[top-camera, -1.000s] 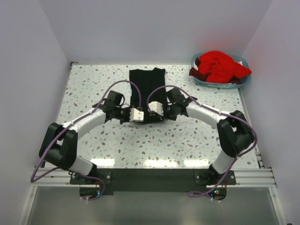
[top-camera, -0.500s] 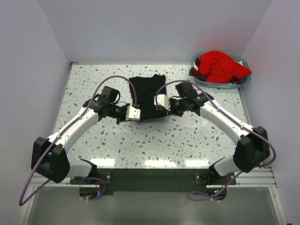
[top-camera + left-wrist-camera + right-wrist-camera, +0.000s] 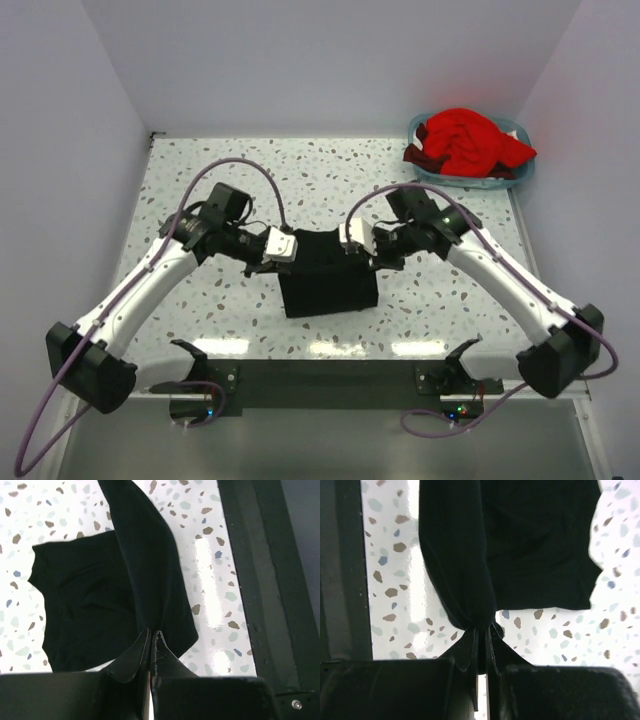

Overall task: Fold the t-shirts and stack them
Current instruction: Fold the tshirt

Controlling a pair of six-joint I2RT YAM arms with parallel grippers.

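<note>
Black t-shirt, place: the black t-shirt (image 3: 328, 278) is near the middle of the speckled table (image 3: 200, 200), between the two arms and close to the dark rail (image 3: 330, 375) at the near edge.
Black t-shirt, lie: its gripped edge is raised and runs left to right between the grippers. From there the cloth falls away toward the arm bases.
Black t-shirt, long axis: from above the dark shape looks about as wide as it is deep, so no clear long axis shows. I cannot tell which end is collar and which is hem.
Black t-shirt, contact: both wrist views show a fold rising from the tabletop to the fingertips, with the rest lying flat on the table.
Left gripper: the left gripper (image 3: 285, 248) is at the shirt's left upper corner. Its fingers (image 3: 131, 657) are pressed almost together, with a pinch of black cloth between the tips.
Right gripper: the right gripper (image 3: 356, 242) is at the right upper corner. Its fingers (image 3: 465, 652) are closed tight on a gathered bunch of the same cloth.
Red t-shirt: the red t-shirt (image 3: 468, 140) is heaped and crumpled in the light blue basket (image 3: 470, 182) at the far right corner, well apart from the black one.
</note>
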